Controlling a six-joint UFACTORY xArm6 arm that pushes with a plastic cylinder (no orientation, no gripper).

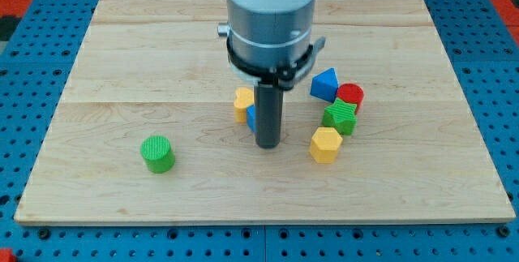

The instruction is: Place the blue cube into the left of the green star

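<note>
Just left of my tip (268, 144), touching the rod, peeks the blue cube (251, 117); no jaws here.

A pale, smooth wooden board (122, 59) with visible grain carries matt, plastic-looking blocks, the green cylinder (157, 153) finely ribbed.

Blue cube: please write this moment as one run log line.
my tip touching blue cube | green star at view's right, apart | placement not done
</note>
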